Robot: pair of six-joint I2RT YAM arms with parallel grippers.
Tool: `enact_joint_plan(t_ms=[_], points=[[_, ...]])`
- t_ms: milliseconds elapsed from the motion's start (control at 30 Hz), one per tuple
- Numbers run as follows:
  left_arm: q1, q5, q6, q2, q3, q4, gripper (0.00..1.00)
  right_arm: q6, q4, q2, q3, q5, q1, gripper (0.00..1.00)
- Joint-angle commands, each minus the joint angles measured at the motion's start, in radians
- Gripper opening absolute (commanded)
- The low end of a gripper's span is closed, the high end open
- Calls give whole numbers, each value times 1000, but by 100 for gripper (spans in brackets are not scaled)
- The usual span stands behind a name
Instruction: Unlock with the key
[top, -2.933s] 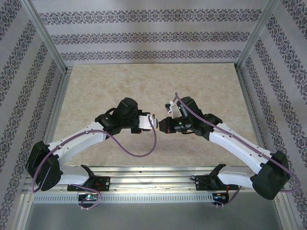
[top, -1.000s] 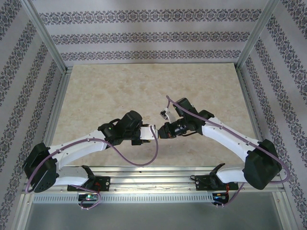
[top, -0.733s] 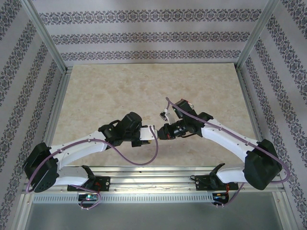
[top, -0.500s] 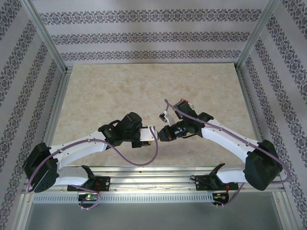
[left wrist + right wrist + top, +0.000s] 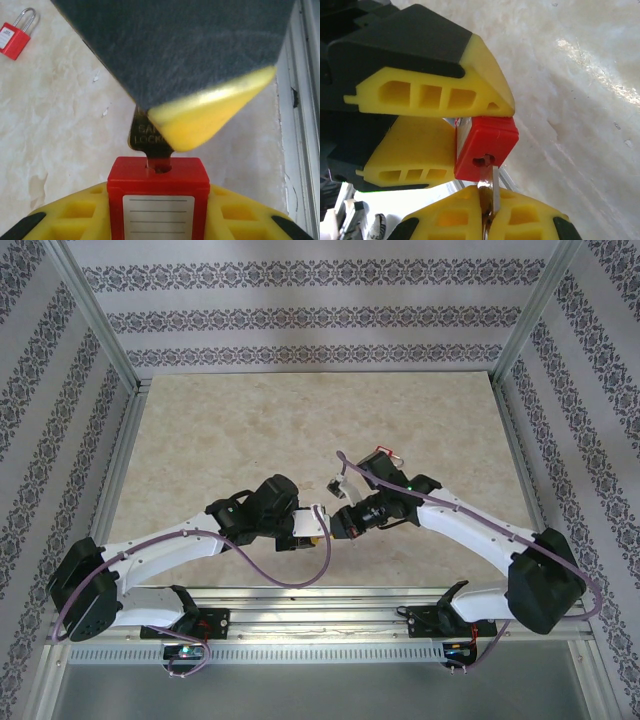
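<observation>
toward the near middle of the counter (image 5: 250,420), the two arms meet tip to tip. the left fingers (image 5: 420,95) clamp the body of a red padlock (image 5: 485,145), one yellow finger on each side, with its keyhole end facing the other arm. the right fingers (image 5: 530,215) are closed tight on a brass key (image 5: 142,132), whose blade sits in the keyhole. farther off on the marbled counter, well apart from the grip, a second red padlock (image 5: 17,35) with a silver shackle lies flat. beyond it stand the patterned walls (image 5: 300,320).
</observation>
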Motion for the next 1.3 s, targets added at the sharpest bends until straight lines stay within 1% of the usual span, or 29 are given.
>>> enact_joint_plan(t_ms=[0, 100, 200, 300, 433, 533, 700, 833, 967, 1100, 1267], points=[[-89, 200, -53, -26, 75, 411, 0, 84, 289, 45, -9, -9, 31, 0], [-94, 200, -74, -18, 79, 465, 0, 136, 372, 35, -43, -19, 32, 0], [-105, 201, -71, -7, 76, 487, 0, 175, 408, 27, -59, -22, 29, 0], [-121, 117, -40, -8, 43, 517, 0, 253, 410, 39, -55, -10, 15, 0], [-151, -50, 53, -12, -43, 633, 0, 523, 549, 52, -79, -9, -12, 0], [-160, -118, 116, 13, -100, 711, 0, 706, 594, 65, -84, 15, -37, 0], [-160, -155, 174, 52, -142, 763, 0, 947, 657, 48, -99, 59, -67, 0], [-160, -159, 208, 64, -160, 775, 0, 1139, 719, 35, -141, 75, -88, 0], [-160, -192, 240, 79, -191, 830, 0, 1326, 846, 25, -210, 101, -91, 0], [-163, -209, 259, 91, -214, 859, 0, 1418, 889, 10, -255, 138, -92, 0], [-161, -219, 228, 86, -217, 854, 0, 1401, 855, -9, -270, 142, -102, 0]])
